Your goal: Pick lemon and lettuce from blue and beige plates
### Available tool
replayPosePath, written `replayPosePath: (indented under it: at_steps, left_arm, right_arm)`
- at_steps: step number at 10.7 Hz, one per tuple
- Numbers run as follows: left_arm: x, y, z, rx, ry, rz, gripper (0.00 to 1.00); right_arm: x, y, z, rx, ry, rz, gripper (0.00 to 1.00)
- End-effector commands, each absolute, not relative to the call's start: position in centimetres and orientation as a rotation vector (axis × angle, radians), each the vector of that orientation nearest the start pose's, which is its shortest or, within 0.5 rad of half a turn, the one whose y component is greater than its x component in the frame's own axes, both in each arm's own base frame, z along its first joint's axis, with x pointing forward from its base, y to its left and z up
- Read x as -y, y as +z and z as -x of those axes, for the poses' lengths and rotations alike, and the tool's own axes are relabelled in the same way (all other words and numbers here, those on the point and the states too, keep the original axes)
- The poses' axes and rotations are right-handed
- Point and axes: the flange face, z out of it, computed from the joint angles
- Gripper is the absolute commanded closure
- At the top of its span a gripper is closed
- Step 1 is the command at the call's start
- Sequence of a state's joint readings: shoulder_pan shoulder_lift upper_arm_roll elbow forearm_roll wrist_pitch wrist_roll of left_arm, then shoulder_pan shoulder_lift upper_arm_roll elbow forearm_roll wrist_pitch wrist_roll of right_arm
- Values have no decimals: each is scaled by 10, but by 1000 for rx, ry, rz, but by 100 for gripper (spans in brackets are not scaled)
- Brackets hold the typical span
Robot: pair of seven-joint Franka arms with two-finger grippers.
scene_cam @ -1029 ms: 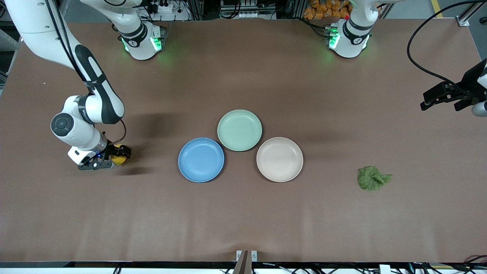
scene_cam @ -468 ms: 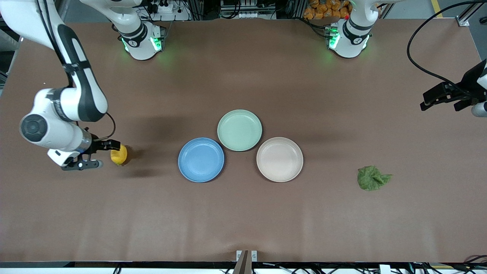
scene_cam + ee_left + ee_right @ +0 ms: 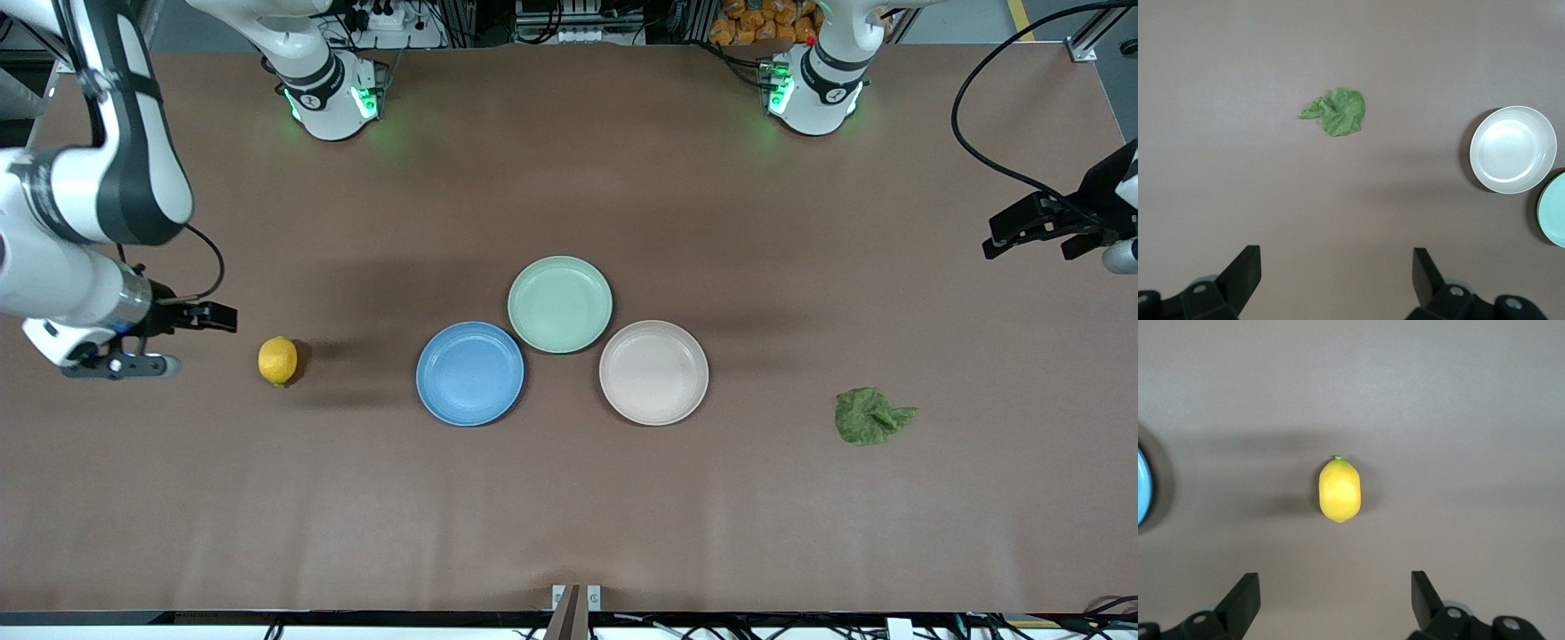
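**Lemon and lettuce both off the plates**

The lemon [image 3: 277, 360] lies on the table beside the blue plate [image 3: 470, 373], toward the right arm's end. It looks hard, smooth and prob. rolls, so grab it across the fat middle. The right gripper [image 3: 160, 340] hangs wide open w/ nothing in it, near the lemon.

The lettuce [image 3: 869, 416] lies past the beige plate [image 3: 653, 372], well apart from the blue plate. It looks soft, light and floppy; pinch the bunched middle. The left gripper [image 3: 1036, 227] waits open, well apart from it.
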State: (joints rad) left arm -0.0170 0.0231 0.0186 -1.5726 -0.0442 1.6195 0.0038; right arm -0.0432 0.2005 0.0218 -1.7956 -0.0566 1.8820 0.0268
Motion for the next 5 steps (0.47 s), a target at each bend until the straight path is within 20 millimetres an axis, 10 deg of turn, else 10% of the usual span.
replayPosePath:
  at_steps: [1,5]
  left_arm:
    - [-2,617,-565,-27,-27,3202,0]
    - [-1,617,-565,-22,-24,3202,0]
  right_arm:
    - [11,452,-589,-143,142,3206,0]
    - [5,440,-547,-82,161,3261,0]
